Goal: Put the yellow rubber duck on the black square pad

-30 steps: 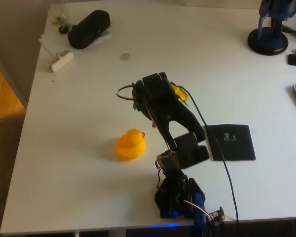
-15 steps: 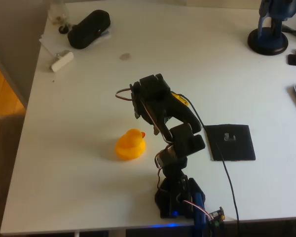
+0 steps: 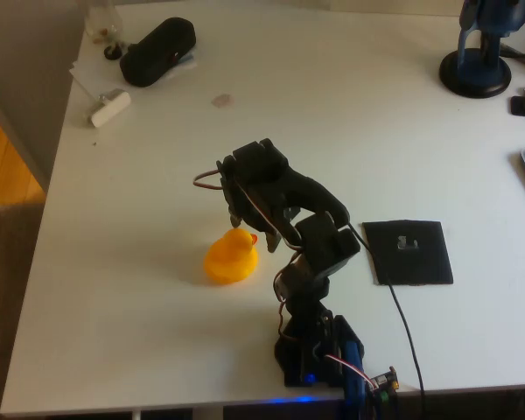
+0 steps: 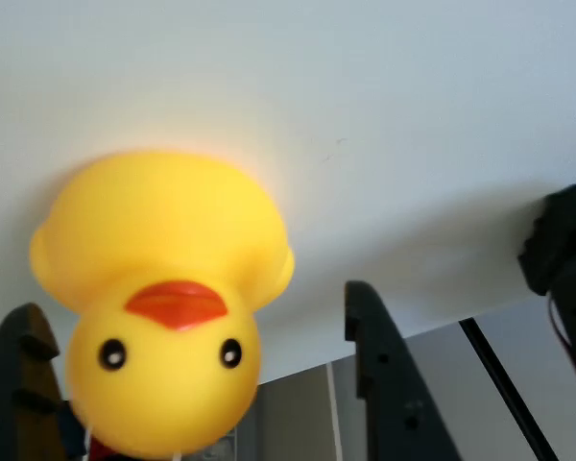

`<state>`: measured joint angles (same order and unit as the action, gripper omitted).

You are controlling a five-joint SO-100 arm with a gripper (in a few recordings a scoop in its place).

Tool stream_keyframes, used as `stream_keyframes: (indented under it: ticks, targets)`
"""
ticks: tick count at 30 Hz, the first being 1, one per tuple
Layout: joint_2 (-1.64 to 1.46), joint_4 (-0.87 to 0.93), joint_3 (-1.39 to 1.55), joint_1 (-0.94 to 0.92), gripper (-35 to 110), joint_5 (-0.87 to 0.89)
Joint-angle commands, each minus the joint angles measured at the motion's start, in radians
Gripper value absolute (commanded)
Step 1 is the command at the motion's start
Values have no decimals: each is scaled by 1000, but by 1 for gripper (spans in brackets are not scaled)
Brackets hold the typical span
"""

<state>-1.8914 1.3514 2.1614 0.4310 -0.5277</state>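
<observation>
The yellow rubber duck (image 3: 231, 256) sits on the white table left of the arm, its beak toward the arm. My gripper (image 3: 245, 223) hangs just behind and above it, open. In the wrist view the duck (image 4: 163, 298) faces the camera and lies between the two dark fingers (image 4: 379, 375), closer to the left one, with neither finger visibly pressing on it. The black square pad (image 3: 411, 254) lies flat to the right of the arm, with a small pale mark near its far edge and nothing on it.
A dark oblong pouch (image 3: 157, 51) and a small white object (image 3: 110, 108) lie at the far left corner. A blue stand (image 3: 477, 70) is at the far right. The arm's base (image 3: 319, 350) and black cable (image 3: 402, 306) sit near the front edge.
The arm has swung left and lowered, bringing the gripper from above the table's middle down to the duck. The duck and pad have not moved.
</observation>
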Motion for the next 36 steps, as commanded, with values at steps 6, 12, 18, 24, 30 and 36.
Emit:
stream_keyframes:
  ticks: [6,12,18,24,30,36]
  targets:
    - [-21,9,6,38,35,-12]
    - [-17,8,17,44,35,-12]
    - [-9,9,18,48,35,-14]
    - [-9,12,20,78,35,-6]
    - [-9,11,18,115,35,-5]
    - [-8,11,21,121,35,-5]
